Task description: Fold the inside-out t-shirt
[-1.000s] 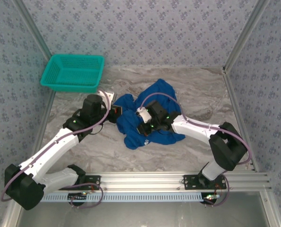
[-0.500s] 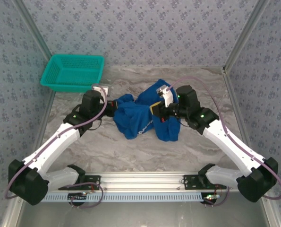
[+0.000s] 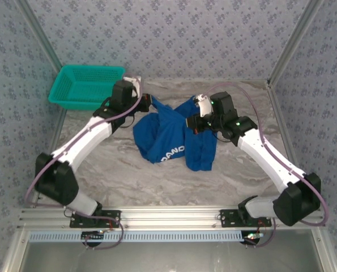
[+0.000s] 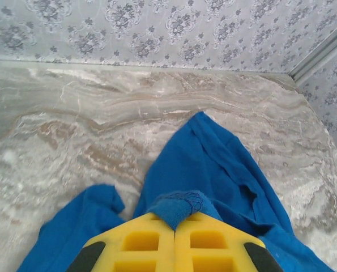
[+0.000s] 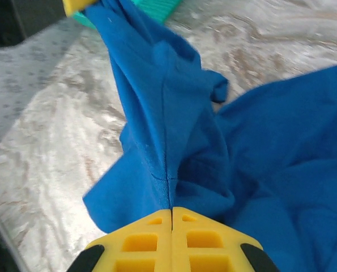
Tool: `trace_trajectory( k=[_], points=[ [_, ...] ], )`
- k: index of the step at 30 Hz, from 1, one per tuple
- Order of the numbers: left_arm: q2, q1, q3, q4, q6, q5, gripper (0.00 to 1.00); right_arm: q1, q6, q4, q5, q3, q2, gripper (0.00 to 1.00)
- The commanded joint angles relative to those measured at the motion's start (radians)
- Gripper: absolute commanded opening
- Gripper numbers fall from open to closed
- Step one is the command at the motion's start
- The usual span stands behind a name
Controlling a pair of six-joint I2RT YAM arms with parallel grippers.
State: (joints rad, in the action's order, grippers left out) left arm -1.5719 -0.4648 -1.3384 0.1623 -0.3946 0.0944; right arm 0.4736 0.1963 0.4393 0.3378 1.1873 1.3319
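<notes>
On the inside-out t-shirt [image 3: 160, 129], white lettering [image 3: 171, 153]

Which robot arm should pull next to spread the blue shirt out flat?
Probably the right arm: its jaws pinch the t-shirt with bare table beside it, while the left arm sits close by the basket.

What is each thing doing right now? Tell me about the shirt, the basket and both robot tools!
t-shirt: not folded, bunched up, held up at two spots, its bottom draped on the table.
left tool: shut, pinching a bit of the t-shirt.
right tool: shut, pinching a fold of the t-shirt.
basket: upright at the far left corner, nothing touching it.
</notes>
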Motion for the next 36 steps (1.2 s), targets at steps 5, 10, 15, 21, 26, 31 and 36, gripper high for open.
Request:
trace_trajectory(
  k=[5,10,15,21,26,31,36],
  points=[
    [-0.268,0.014,-0.329,0.03,0.011,0.136,0.08,-0.017,0.02,0.129,-0.205,0.047,0.06,0.0],
    [-0.371,0.022,-0.462,0.122,0.038,0.104,0.37,-0.022,0.029,0.134,-0.212,0.044,0.08,0.0],
    [-0.325,0.054,-0.428,0.163,0.05,0.08,0.56,-0.039,0.029,0.14,-0.184,0.07,0.124,0.0],
    [-0.101,0.028,-0.018,0.033,0.002,0.302,0.65,-0.059,0.034,0.152,-0.171,0.071,0.15,0.0],
    [-0.035,-0.025,0.231,-0.011,-0.02,0.441,0.69,-0.088,0.023,0.153,-0.147,0.086,0.187,0.0],
    [-0.015,-0.039,0.326,0.101,0.081,0.437,0.73,-0.101,0.022,0.134,-0.137,0.127,0.213,0.0],
    [0.043,-0.034,0.377,0.15,0.142,0.265,0.76,-0.101,0.003,0.134,-0.13,0.164,0.248,0.0]
  ],
)
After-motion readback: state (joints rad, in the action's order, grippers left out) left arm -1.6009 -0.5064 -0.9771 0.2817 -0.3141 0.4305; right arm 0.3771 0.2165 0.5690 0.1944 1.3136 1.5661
